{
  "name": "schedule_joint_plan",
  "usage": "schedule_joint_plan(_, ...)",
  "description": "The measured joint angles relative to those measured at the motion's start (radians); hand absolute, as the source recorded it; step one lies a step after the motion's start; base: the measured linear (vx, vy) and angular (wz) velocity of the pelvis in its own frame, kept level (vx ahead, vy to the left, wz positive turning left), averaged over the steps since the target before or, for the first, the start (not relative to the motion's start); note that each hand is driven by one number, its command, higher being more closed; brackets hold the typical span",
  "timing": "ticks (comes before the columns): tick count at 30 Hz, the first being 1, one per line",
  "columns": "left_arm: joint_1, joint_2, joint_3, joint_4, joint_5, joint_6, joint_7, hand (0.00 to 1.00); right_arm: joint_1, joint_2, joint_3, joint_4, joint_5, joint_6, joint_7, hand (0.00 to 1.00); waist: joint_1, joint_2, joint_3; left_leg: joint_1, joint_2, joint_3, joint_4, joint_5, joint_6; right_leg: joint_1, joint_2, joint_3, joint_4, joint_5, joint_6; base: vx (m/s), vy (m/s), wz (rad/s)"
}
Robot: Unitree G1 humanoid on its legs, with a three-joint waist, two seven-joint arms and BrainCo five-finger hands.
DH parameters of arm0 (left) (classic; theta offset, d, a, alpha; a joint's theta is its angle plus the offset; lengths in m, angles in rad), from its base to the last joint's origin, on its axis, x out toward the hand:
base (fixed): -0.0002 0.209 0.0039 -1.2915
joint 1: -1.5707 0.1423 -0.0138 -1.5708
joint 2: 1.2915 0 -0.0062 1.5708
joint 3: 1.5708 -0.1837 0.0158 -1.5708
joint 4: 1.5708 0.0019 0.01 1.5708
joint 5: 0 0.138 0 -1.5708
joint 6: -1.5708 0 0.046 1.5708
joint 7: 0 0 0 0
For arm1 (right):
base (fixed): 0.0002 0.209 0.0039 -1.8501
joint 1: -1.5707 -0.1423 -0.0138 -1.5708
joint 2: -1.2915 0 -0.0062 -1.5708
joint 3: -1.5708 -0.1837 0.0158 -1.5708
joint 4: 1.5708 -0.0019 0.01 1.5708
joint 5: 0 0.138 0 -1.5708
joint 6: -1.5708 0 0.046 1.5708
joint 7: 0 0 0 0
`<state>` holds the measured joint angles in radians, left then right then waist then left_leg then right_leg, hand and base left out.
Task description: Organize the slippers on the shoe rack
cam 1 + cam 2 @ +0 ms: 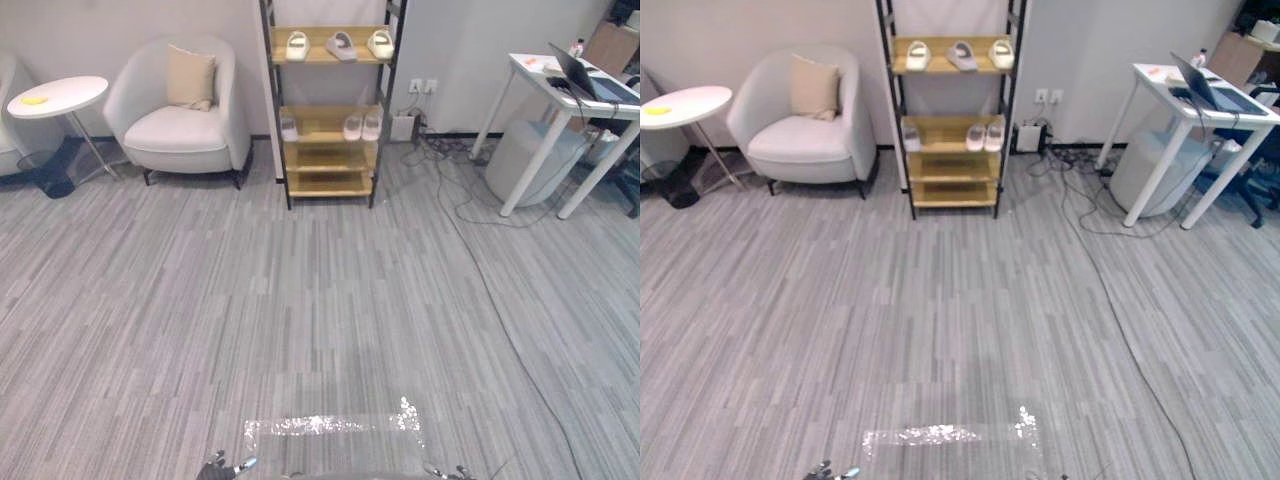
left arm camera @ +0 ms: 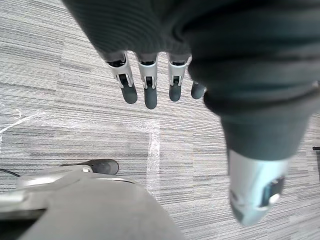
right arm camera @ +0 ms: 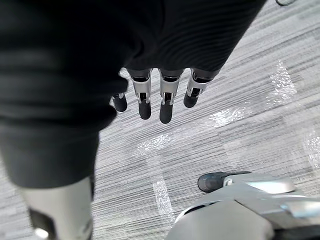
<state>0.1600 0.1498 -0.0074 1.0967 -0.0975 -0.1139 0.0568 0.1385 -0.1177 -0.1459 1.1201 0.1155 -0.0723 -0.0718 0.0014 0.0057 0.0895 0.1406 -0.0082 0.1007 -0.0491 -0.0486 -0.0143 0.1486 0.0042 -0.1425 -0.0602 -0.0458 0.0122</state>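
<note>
A black-framed shoe rack with wooden shelves stands against the far wall. Three pale slippers lie on its top shelf. On the middle shelf rest a single slipper at the left and a pair at the right. The lower shelves hold nothing. My left hand hangs low over the grey floor, fingers straight and holding nothing. My right hand hangs the same way, fingers straight and apart from everything. Both hands peek in at the bottom edge of the left eye view, left hand and right hand.
A white armchair with a beige cushion sits left of the rack, beside a round white side table. At the right stands a white desk with a laptop. Cables trail over the floor right of the rack. Grey carpet stretches between me and the rack.
</note>
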Motion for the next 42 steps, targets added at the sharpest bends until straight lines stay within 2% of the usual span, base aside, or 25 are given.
schedule_joint_plan(4,-0.009,0.001,0.0,0.005,0.019,-0.003,0.0,0.0,-0.012,0.002,0.0,0.008,-0.037,0.0,-0.005,0.0,0.003,-0.004,0.008,0.017,-0.001,-0.002,-0.017,0.001,-0.001,0.02,0.002,-0.007,-0.017,-0.001,0.003,0.05,-0.018,0.03)
schedule_joint_plan(8,-0.015,0.003,0.0,0.004,0.028,-0.006,0.0,0.0,-0.033,0.004,0.0,0.008,-0.037,0.0,-0.006,0.0,0.004,-0.005,0.028,0.027,-0.003,-0.002,-0.021,0.0,-0.002,0.03,0.0,-0.009,-0.02,-0.003,0.007,0.0,0.0,0.0)
schedule_joint_plan(23,-0.019,0.003,0.0,0.004,0.027,-0.007,0.006,0.0,-0.044,0.007,0.001,0.007,-0.037,-0.001,-0.008,0.0,0.006,-0.009,0.039,0.044,-0.002,-0.003,-0.041,0.007,-0.005,0.043,0.003,-0.014,-0.028,-0.003,0.007,-0.02,-0.011,0.01)
schedule_joint_plan(27,-0.026,0.009,0.001,0.004,0.027,-0.007,0.006,0.0,-0.054,0.011,0.002,0.008,-0.036,-0.001,-0.008,0.0,0.006,-0.017,0.054,0.036,0.001,0.0,-0.022,-0.003,-0.012,0.044,0.005,-0.012,-0.028,-0.004,0.006,0.0,0.0,0.0)
schedule_joint_plan(29,-0.036,0.015,0.007,0.002,0.027,-0.007,0.005,0.0,-0.064,0.016,0.003,0.008,-0.035,-0.001,-0.009,0.0,0.006,-0.027,0.069,-0.019,0.008,0.001,0.1,-0.066,-0.015,0.046,0.004,-0.012,-0.028,-0.006,0.004,0.0,-0.016,-0.01)
schedule_joint_plan(31,-0.043,0.011,0.021,-0.001,0.025,-0.007,0.005,0.0,-0.07,0.012,0.007,0.008,-0.035,-0.002,-0.008,0.0,0.008,-0.019,0.078,-0.103,0.039,0.005,0.294,-0.152,-0.03,0.053,0.02,-0.012,-0.027,-0.014,-0.007,0.0,-0.014,-0.02)
schedule_joint_plan(32,-0.045,0.012,0.024,-0.005,0.025,-0.007,0.005,0.0,-0.074,0.012,0.007,0.008,-0.033,-0.003,-0.009,0.0,0.011,-0.017,0.092,-0.149,0.054,0.013,0.419,-0.175,-0.044,0.064,0.026,-0.008,-0.029,-0.033,-0.019,-0.04,-0.016,-0.01)
schedule_joint_plan(34,-0.051,0.004,0.04,-0.02,0.016,-0.007,0.006,0.0,-0.077,0.005,0.006,0.007,-0.033,-0.006,-0.009,0.0,0.016,-0.008,0.105,-0.238,0.09,0.038,0.642,-0.168,-0.039,0.069,0.033,0.011,0.008,-0.058,-0.028,-0.03,-0.019,-0.18)
schedule_joint_plan(35,-0.046,-0.011,0.067,-0.034,0.015,-0.007,0.008,0.0,-0.076,-0.001,0.006,0.001,-0.03,-0.01,-0.011,0.0,0.033,-0.004,0.119,-0.284,0.106,0.046,0.762,-0.145,-0.028,0.085,0.034,0.031,0.036,-0.081,-0.042,0.05,0.001,-0.31)
schedule_joint_plan(36,-0.044,-0.016,0.074,-0.036,0.012,-0.007,0.009,0.0,-0.074,-0.005,0.005,0.004,-0.028,-0.01,-0.013,0.0,0.038,0.002,0.12,-0.315,0.109,0.042,0.824,-0.165,-0.019,0.091,0.03,0.041,0.053,-0.094,-0.052,0.11,0.049,-0.33)
schedule_joint_plan(37,-0.044,-0.022,0.079,-0.04,-0.012,-0.007,0.01,0.0,-0.076,-0.007,0.005,0.004,-0.028,-0.01,-0.016,0.0,0.045,0.004,0.122,-0.359,0.107,0.042,0.832,-0.203,-0.017,0.09,0.014,0.051,0.07,-0.108,-0.063,0.12,0.065,-0.23)
schedule_joint_plan(38,-0.044,-0.024,0.079,-0.044,-0.018,-0.008,0.01,0.0,-0.078,-0.008,0.005,0.004,-0.028,-0.01,-0.016,0.0,0.049,0.004,0.122,-0.376,0.103,0.042,0.815,-0.206,-0.017,0.091,0.007,0.057,0.074,-0.114,-0.063,0.16,0.108,-0.29)
schedule_joint_plan(39,-0.046,-0.025,0.08,-0.047,-0.026,-0.01,0.011,0.0,-0.081,-0.009,0.005,0.004,-0.028,-0.01,-0.017,0.0,0.061,0.004,0.123,-0.399,0.086,0.041,0.718,-0.201,-0.018,0.09,-0.013,0.07,0.075,-0.125,-0.055,0.14,0.1,-0.27)
schedule_joint_plan(40,-0.046,-0.026,0.083,-0.047,-0.028,-0.01,0.011,0.0,-0.085,-0.009,0.005,0.004,-0.028,-0.01,-0.018,0.0,0.064,0.003,0.123,-0.403,0.074,0.035,0.626,-0.184,-0.027,0.089,-0.028,0.077,0.076,-0.132,-0.043,0.26,0.199,-0.43)
schedule_joint_plan(41,-0.043,-0.03,0.088,-0.046,-0.043,-0.01,0.019,0.0,-0.095,-0.011,0.005,0.004,-0.028,-0.01,-0.019,0.0,0.066,0.006,0.125,-0.402,0.047,0.014,0.434,-0.133,-0.051,0.087,-0.056,0.101,0.076,-0.151,-0.023,0.19,0.146,-0.39)
schedule_joint_plan(42,-0.042,-0.033,0.089,-0.046,-0.044,-0.01,0.022,0.0,-0.101,-0.012,0.006,0.004,-0.028,-0.01,-0.019,0.0,0.068,0.009,0.125,-0.401,0.042,0.001,0.371,-0.11,-0.061,0.085,-0.063,0.112,0.076,-0.158,-0.018,0.35,0.294,-0.57)
